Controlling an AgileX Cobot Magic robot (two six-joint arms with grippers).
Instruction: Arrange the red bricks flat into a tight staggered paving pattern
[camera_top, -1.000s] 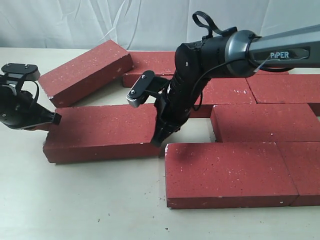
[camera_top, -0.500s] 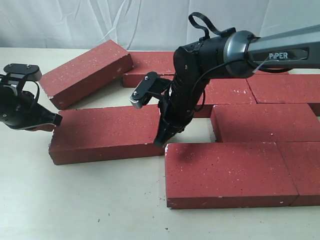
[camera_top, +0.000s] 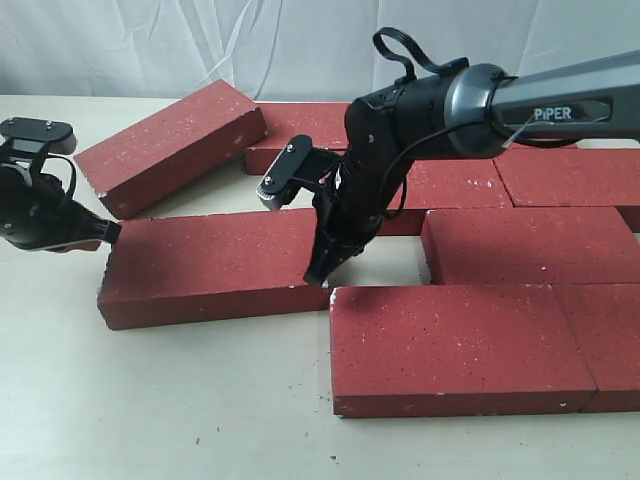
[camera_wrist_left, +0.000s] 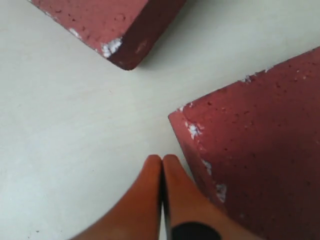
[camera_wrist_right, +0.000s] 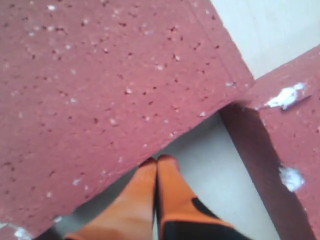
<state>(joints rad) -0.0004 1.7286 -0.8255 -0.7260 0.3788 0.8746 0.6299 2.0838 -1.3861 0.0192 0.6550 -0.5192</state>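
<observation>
Between the two grippers, on the pale table (camera_top: 150, 400), one loose red brick (camera_top: 205, 265) is laid flat. Its long axis runs left to right and is slightly skewed against the paved rows (camera_top: 520, 240) on the right. The left gripper (camera_top: 108, 235) is seen with fingers pressed together, empty, just beside the brick's left end at its far corner. The right gripper (camera_top: 315, 275), likewise closed on nothing, is pointed down into the gap at the brick's right end. A push from the left would probably be needed to close that gap.
</observation>
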